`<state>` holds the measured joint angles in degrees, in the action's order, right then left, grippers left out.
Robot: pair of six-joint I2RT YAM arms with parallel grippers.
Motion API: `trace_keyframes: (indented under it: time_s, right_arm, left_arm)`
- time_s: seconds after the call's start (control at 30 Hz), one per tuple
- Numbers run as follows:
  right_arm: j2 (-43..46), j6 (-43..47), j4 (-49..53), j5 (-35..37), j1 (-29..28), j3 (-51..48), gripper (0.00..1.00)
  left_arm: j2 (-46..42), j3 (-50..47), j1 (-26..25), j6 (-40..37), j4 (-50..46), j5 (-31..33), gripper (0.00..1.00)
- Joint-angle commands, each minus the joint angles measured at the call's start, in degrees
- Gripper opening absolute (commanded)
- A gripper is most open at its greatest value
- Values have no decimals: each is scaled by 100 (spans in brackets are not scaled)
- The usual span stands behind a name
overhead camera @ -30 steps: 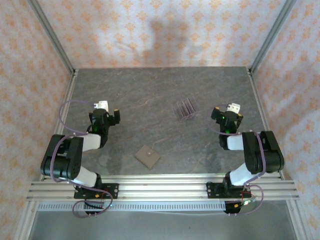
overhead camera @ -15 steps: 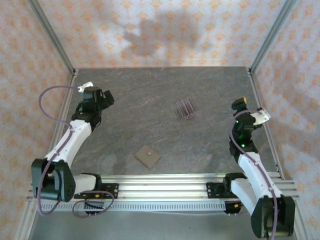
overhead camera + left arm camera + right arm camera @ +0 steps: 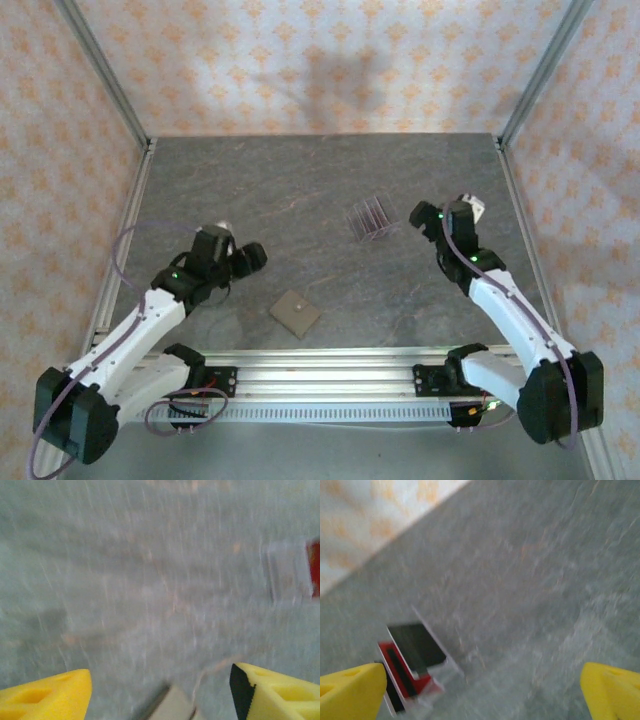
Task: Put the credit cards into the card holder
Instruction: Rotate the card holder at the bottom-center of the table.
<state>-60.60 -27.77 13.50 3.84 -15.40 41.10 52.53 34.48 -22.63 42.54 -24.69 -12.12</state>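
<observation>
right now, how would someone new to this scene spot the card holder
Start at the grey stone-look table and go to the middle of its front edge. The small flat tan-brown case lies there, turned diamond-wise. Unlike the clear slotted plastic rack farther back, it is opaque and flat.

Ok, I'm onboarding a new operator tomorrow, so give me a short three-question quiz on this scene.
1. True or false: the card holder lies flat on the table, apart from the clear rack.
2. Where are the credit cards? A) standing in the rack B) inside the holder C) in a gripper
3. Fill in: the left gripper and right gripper are both ____.
Key: 1 true; 2 A; 3 open.
</observation>
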Motion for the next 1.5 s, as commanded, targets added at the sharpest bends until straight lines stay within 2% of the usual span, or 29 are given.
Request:
trace_keyframes:
  time_s: [0.0,0.1,0.2,0.37,0.6,0.77,0.97,1.13,1.2,1.3,1.47]
  right_arm:
    - [-145,138,468,-113,-453,233,99]
    - [-299,132,470,-65,-813,333,99]
    - [-382,138,474,-83,-985,432,99]
    - [-361,184,569,-182,-1129,546,99]
    - [-213,208,655,-468,-1150,548,99]
    - [-154,281,770,-557,-1158,596,99]
    - [-163,251,720,-667,-1152,553,99]
    - [-104,290,742,-757,-1158,477,99]
    - [-76,273,780,-754,-1189,442,99]
    - [-66,271,925,-511,-1413,435,99]
    - [-348,115,1019,-121,-2134,509,100]
  left_arm:
    - [-374,-487,-620,1055,-150,-230,67]
    - [-330,-969,-1193,1657,318,-319,61]
    - [11,-1076,-1710,1961,690,-292,60]
    - [456,-1114,-2028,2367,1086,-160,50]
    - [1249,-1110,-2061,2460,1738,-76,41]
    - [1569,-833,-2070,2089,1856,165,41]
    - [2651,38,-2045,1378,2199,200,41]
    - [3848,1104,-2025,779,2468,-150,40]
    - [4055,1362,-2017,718,2393,-186,37]
    - [3785,1317,-2025,740,2251,2,37]
    - [2880,817,-2035,745,1693,223,38]
